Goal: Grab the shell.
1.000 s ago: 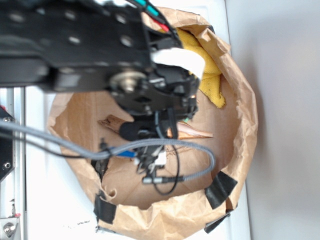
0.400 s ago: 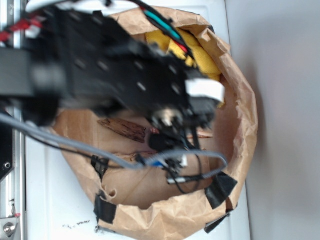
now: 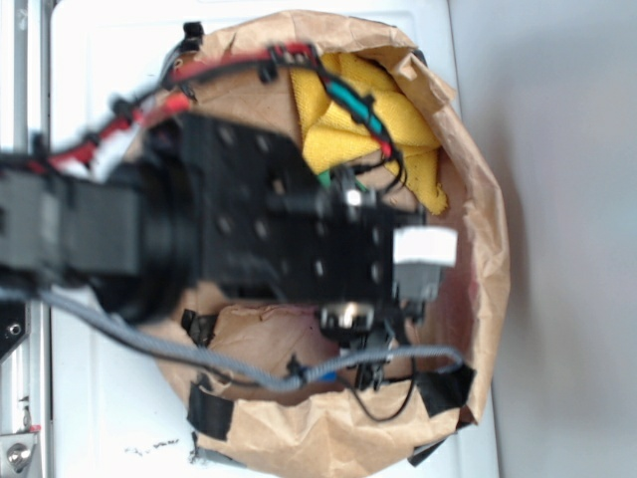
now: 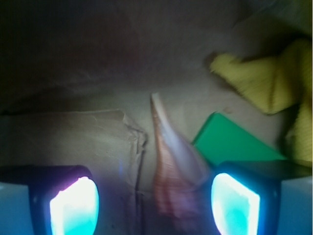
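Observation:
In the wrist view the shell (image 4: pixel 173 164) lies on the brown paper floor, tan-pink with fine stripes, its long pointed tail aimed away from me. It sits between my two glowing fingertips, nearer the right one. My gripper (image 4: pixel 154 205) is open, with the pads apart and clear of the shell. From the exterior view the black arm (image 3: pixel 269 234) covers the middle of the paper bag (image 3: pixel 478 199), so the shell is hidden there.
A yellow cloth (image 4: pixel 266 85) (image 3: pixel 358 129) lies bunched at the bag's far side. A flat green piece (image 4: pixel 234 142) rests just right of the shell. A crease (image 4: pixel 137 147) runs through the paper floor to its left. Black tape patches (image 3: pixel 209 410) hold the bag's rim.
The arm has swung right and down across the bag, now covering the wood piece and the shell that showed in the earlier exterior frames.

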`<act>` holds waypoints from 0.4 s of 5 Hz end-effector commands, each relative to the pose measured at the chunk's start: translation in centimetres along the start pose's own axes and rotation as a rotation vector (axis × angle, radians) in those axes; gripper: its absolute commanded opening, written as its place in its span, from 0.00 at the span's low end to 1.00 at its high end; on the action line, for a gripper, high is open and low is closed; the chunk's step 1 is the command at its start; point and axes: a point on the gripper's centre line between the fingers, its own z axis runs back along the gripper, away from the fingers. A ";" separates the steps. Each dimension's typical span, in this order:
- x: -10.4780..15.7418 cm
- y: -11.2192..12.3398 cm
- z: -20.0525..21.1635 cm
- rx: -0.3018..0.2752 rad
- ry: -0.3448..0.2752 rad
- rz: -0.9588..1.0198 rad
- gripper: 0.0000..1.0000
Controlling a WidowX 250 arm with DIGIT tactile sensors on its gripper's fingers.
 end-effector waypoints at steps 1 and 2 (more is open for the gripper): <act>1.6 -0.9 -0.5 0.040 -0.022 -0.003 1.00; 1.6 0.6 -2.5 0.095 0.001 -0.015 1.00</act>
